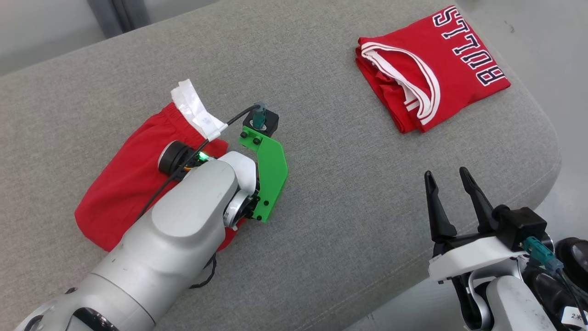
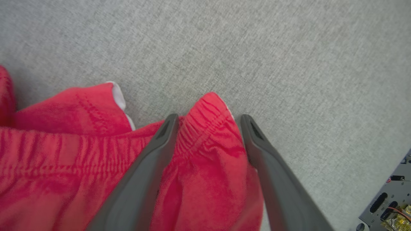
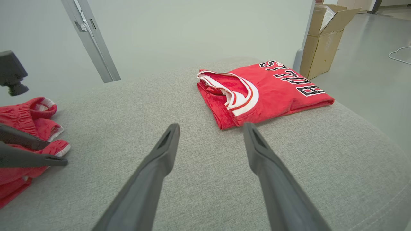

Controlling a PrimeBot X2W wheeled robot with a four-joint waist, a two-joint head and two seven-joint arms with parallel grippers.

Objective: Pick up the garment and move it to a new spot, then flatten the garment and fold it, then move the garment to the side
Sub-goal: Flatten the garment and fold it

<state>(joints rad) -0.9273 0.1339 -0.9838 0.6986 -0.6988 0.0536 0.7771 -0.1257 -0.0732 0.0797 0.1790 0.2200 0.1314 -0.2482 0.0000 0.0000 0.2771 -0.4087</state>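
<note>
A red garment [image 1: 124,184], a pair of shorts with an elastic waistband and white trim [image 1: 197,109], lies bunched on the left of the grey cushion [image 1: 330,184]. My left arm [image 1: 197,207] reaches over it and hides its own fingers in the head view. In the left wrist view my left gripper [image 2: 208,117] is open, its two fingers straddling a raised corner of the waistband [image 2: 208,128]. The right wrist view shows that gripper [image 3: 54,154] low over the shorts [image 3: 29,118]. My right gripper [image 1: 446,174] [image 3: 211,125] is open and holds nothing, above the cushion's front right part.
A folded red jersey [image 1: 436,73] [image 3: 266,93] with black-and-white lettering lies at the cushion's far right corner. The cushion's rounded edge [image 1: 546,151] drops to the floor on the right. A cardboard box [image 3: 324,35] stands on the floor beyond it.
</note>
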